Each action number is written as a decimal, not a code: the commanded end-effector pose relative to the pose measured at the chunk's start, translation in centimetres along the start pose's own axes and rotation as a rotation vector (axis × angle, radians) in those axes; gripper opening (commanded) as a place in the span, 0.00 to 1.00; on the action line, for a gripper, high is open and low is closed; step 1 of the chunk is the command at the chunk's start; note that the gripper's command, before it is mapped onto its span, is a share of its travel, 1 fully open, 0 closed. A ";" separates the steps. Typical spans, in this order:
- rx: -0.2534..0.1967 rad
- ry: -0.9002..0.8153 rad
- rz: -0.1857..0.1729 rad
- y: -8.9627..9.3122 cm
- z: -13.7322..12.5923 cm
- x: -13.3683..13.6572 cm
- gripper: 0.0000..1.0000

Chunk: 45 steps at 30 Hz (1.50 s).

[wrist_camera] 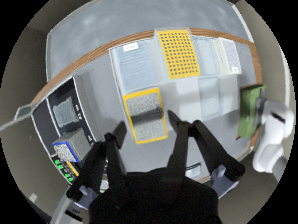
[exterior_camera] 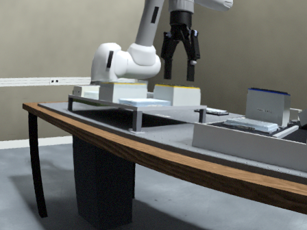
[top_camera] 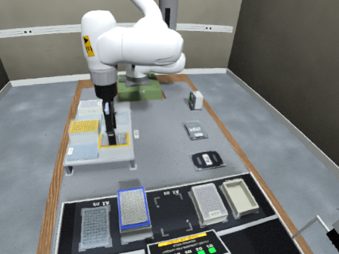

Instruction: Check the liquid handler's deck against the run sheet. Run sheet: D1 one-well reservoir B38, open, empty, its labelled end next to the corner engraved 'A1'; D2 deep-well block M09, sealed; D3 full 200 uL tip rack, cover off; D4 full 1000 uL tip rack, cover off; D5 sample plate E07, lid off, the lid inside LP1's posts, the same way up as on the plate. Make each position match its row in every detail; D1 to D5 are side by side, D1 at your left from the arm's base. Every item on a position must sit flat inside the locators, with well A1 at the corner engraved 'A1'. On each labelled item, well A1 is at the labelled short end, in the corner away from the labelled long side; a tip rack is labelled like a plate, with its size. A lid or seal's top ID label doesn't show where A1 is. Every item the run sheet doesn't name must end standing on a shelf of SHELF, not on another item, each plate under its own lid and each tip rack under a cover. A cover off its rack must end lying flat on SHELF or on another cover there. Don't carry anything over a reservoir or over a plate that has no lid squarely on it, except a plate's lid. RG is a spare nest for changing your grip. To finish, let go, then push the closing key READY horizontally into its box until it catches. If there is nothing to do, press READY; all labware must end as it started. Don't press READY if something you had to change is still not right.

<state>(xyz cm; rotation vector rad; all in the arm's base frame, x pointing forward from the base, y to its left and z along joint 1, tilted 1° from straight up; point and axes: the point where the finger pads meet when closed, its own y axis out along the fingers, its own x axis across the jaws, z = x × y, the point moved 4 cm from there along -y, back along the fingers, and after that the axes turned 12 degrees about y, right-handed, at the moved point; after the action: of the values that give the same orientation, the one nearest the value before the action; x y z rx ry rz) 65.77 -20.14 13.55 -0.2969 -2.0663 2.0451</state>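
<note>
My gripper (top_camera: 111, 137) is open and empty. It hangs straight above a yellow-rimmed uncovered tip rack (top_camera: 113, 140) on the shelf stand (top_camera: 100, 151). In the side view the fingertips (exterior_camera: 179, 74) are a short way above the rack's top (exterior_camera: 177, 94), not touching it. In the wrist view the rack (wrist_camera: 148, 116) lies between the two fingers. On the deck a blue-rimmed tip rack (top_camera: 133, 212) stands beside an empty position (top_camera: 172, 213). A clear sample plate (top_camera: 94, 227), a grey deep-well block (top_camera: 209, 202) and a cream reservoir (top_camera: 239, 196) fill the other positions.
The shelf also holds an empty tip rack with a yellow top (top_camera: 84, 129), a white box (top_camera: 90, 106) behind it and a flat clear lid (top_camera: 82, 151). A grey nest (top_camera: 195, 129), a black lid park (top_camera: 206, 159) and the key box (top_camera: 196, 100) lie along the table's right side.
</note>
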 end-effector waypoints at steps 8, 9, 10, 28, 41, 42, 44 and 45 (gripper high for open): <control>0.001 -0.002 0.000 2.2 0.1 0.1 0.66; 0.001 -0.002 0.000 2.4 0.0 0.1 0.66; 0.001 -0.002 0.000 2.4 0.0 0.1 0.66; 0.000 -0.002 0.000 4.9 -0.1 0.1 0.66; 0.000 -0.002 0.000 7.1 -0.2 0.1 0.66; 0.000 -0.002 0.000 7.2 -0.2 0.1 0.66; 0.000 -0.001 0.000 7.4 -0.3 0.1 0.66; 0.000 -0.001 0.000 7.4 -0.3 0.1 0.66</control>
<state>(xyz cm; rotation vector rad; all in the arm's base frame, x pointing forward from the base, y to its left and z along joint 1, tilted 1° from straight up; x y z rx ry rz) 65.68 -20.09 6.80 -0.2964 -2.0653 2.0450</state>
